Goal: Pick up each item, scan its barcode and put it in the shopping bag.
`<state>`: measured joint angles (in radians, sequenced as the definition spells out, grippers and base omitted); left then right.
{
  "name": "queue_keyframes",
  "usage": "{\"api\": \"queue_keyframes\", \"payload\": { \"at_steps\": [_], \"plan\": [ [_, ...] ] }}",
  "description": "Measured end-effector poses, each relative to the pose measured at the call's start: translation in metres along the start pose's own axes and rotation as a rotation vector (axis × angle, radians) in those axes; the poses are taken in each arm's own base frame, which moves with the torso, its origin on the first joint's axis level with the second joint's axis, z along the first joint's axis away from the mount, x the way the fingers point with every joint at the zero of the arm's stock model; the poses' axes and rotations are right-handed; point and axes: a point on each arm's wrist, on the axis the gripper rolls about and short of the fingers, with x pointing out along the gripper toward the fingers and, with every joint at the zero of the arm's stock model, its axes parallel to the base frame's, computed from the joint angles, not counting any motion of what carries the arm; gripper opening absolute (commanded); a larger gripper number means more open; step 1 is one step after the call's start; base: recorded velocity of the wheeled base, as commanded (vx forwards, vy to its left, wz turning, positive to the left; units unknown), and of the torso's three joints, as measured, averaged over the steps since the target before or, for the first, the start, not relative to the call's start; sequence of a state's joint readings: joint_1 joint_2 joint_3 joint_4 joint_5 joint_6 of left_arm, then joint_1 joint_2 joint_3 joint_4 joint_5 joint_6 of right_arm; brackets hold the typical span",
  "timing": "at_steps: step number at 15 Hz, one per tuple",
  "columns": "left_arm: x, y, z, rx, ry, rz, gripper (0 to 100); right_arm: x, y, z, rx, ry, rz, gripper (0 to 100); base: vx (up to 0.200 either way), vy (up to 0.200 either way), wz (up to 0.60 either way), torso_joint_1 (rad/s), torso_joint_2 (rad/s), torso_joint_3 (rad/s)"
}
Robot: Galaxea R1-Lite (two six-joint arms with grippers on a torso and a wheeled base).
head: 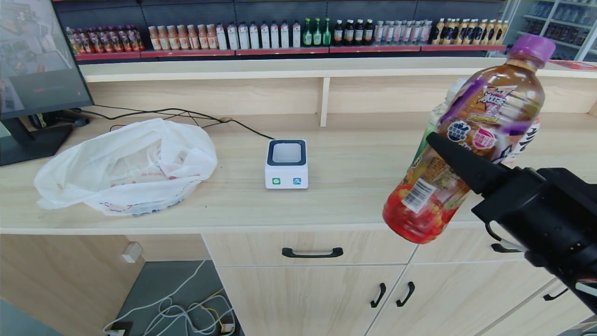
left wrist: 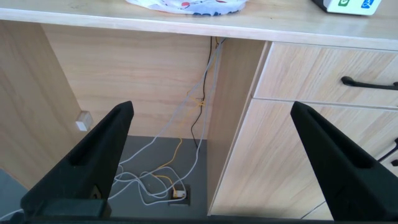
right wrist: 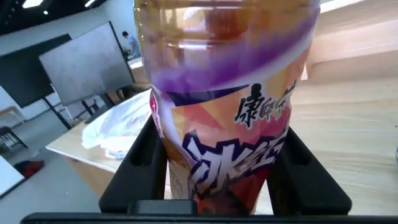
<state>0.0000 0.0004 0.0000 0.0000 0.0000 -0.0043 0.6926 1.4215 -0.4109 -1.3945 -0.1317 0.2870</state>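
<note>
A tea bottle [head: 471, 140] with a purple cap and a barcode low on its label hangs tilted in the air at the right, above the counter's front edge. My right gripper [head: 447, 151] is shut on the bottle [right wrist: 227, 106] around its middle. The white barcode scanner [head: 286, 163] stands at the counter's centre, left of the bottle. The white shopping bag [head: 128, 165] lies open on the counter at the left. My left gripper [left wrist: 211, 155] is open and holds nothing, low in front of the cabinet below the counter edge [left wrist: 261, 28].
A monitor [head: 39, 60] stands at the back left with black cables [head: 177, 114] running across the counter. More bottles [head: 527, 140] stand behind the held one at the right. Drawers and doors with black handles [head: 311, 253] sit under the counter. Cables lie on the floor [head: 177, 312].
</note>
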Motion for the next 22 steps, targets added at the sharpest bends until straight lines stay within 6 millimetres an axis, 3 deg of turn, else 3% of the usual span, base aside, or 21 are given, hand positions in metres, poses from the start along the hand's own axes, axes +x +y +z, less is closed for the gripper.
{"api": "queue_keyframes", "payload": {
  "at_steps": [12,22],
  "plan": [
    [0.000,0.000,0.000,0.000,0.000,0.000,100,0.012,0.015,0.018,0.296,0.053,0.376,0,0.000,0.000,0.00,0.000,0.00,0.000],
    [0.000,0.000,0.000,0.000,0.000,0.000,100,0.016,0.023,0.028,0.350,0.062,0.574,0,0.000,0.000,0.00,0.000,0.00,0.000]
  ]
}}
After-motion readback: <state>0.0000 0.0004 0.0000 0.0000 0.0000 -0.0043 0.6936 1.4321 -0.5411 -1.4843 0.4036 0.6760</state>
